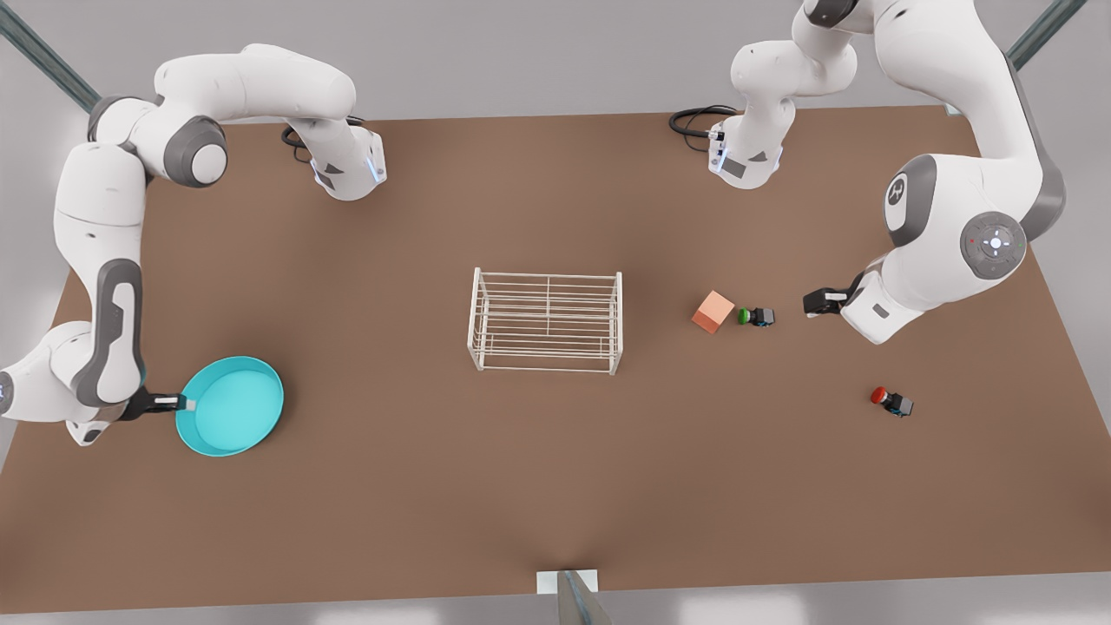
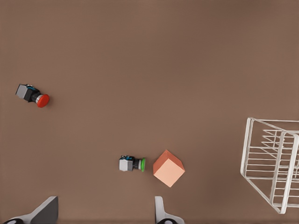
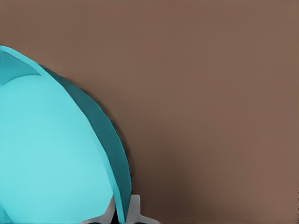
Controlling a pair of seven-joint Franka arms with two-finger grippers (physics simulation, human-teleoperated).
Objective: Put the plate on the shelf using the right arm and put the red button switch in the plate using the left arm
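Observation:
The turquoise plate (image 1: 233, 406) is near the table's edge at the front view's left, looking slightly tilted. My right gripper (image 1: 184, 402) is shut on its rim; the plate's rim (image 3: 122, 186) runs between the two fingertips. The white wire shelf (image 1: 473, 317) stands bare at the table's middle. The red button switch (image 1: 890, 400) lies on its side at the front view's right. My left gripper (image 1: 816, 302) hovers open farther back, beside the green-capped switch. Its wide-apart fingers (image 2: 46, 212) frame bare table, with the red button switch (image 2: 32, 94) well off to one side.
A green-capped switch (image 1: 755, 316) and a salmon-orange cube (image 1: 713, 312) lie side by side between the shelf and the left gripper. Both appear in the left wrist view, the green switch (image 2: 131, 164) and cube (image 2: 168, 168), with the shelf's end (image 2: 288, 172) beyond.

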